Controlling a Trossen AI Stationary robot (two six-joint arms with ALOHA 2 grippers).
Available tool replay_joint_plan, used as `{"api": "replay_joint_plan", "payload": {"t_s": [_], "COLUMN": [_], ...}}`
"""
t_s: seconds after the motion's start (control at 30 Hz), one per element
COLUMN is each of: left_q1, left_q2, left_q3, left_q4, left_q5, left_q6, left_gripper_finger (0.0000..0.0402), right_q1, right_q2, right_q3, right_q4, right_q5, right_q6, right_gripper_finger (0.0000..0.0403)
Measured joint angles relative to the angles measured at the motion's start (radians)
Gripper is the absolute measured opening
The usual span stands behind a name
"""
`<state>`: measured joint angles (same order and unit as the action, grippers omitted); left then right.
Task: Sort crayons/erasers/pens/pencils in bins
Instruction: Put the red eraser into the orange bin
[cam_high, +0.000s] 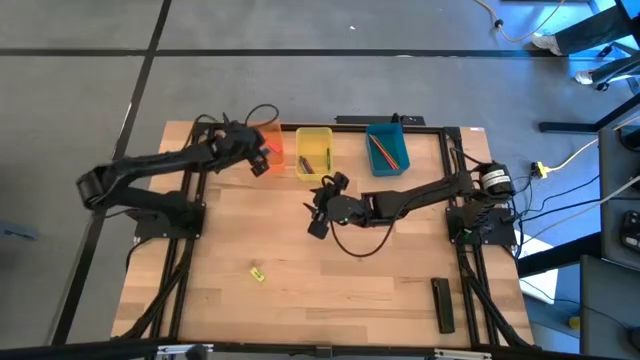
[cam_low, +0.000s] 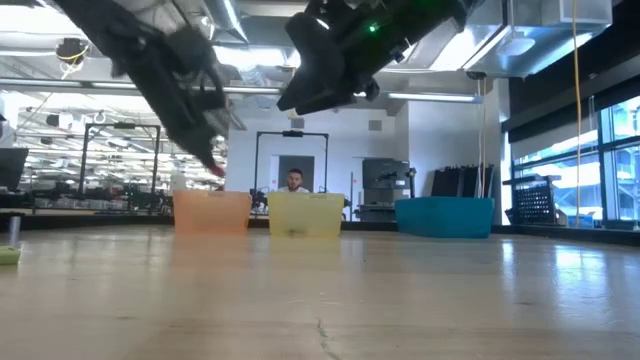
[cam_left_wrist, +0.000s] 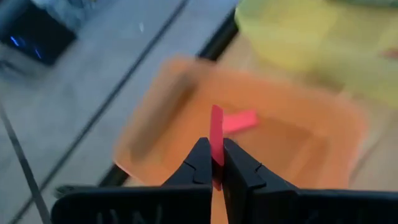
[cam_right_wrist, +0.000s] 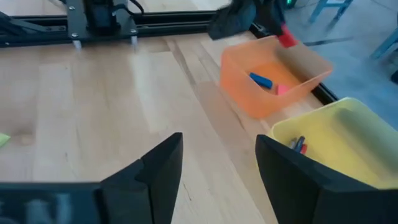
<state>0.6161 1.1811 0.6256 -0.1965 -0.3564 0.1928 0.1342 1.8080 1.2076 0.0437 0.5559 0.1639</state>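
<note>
My left gripper is over the orange bin at the far left of the bin row, shut on a red eraser. The orange bin holds a blue eraser and a pink eraser. The yellow bin holds short crayons. The teal-blue bin holds pencils. My right gripper is open and empty above the table's middle. A yellow eraser lies flat on the wood near the front. My left gripper pinches the red eraser's lower end between its two fingertips. The eraser stands out beyond the fingertips, thin edge on, lifted clear above the orange bin's inside.
A long black flat bar lies at the table's near right. The three bins stand in a row along the far edge. Bare wood stretches across the table's near half. A person shows in the room behind the bins.
</note>
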Motion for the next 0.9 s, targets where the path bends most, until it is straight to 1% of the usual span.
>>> {"api": "replay_joint_plan", "payload": {"t_s": [0.13,0.27,0.47,0.5,0.6,0.63,0.77,0.9], "left_q1": [0.072,0.109,0.137,0.14,0.159,0.165,0.187,0.202], "left_q2": [0.12,0.215,0.327,0.342,0.383,0.394,0.424,0.429], "left_q3": [0.039,0.101,0.181,0.187,0.193,0.193,0.195,0.196], "left_q4": [-0.004,-0.016,-0.083,-0.084,-0.08,-0.08,-0.079,-0.076], "left_q5": [0.053,0.108,0.119,0.134,0.229,0.247,0.248,0.248], "left_q6": [-0.028,-0.034,-0.061,-0.06,-0.06,-0.061,-0.086,-0.102], "left_gripper_finger": [0.0001,0.0001,0.0003,0.0004,0.0004,0.0004,0.0008,0.0023], "right_q1": [0.005,0.016,0.023,0.023,0.023,0.023,0.024,0.024], "right_q2": [0.0,0.0,0.0,0.0,0.0,0.0,0.0,0.0], "right_q3": [0.0,0.0,0.0,0.0,0.0,0.0,0.0,0.0], "right_q4": [-0.02,-0.021,-0.034,-0.037,-0.041,-0.041,-0.042,-0.042], "right_q5": [0.001,0.0,0.001,0.001,0.001,0.001,0.0,0.0], "right_q6": [0.019,0.024,0.041,0.042,0.042,0.042,0.064,0.073], "right_gripper_finger": [0.0206,0.0204,0.0206,0.0206,0.0206,0.0206,0.0206,0.0206]}}
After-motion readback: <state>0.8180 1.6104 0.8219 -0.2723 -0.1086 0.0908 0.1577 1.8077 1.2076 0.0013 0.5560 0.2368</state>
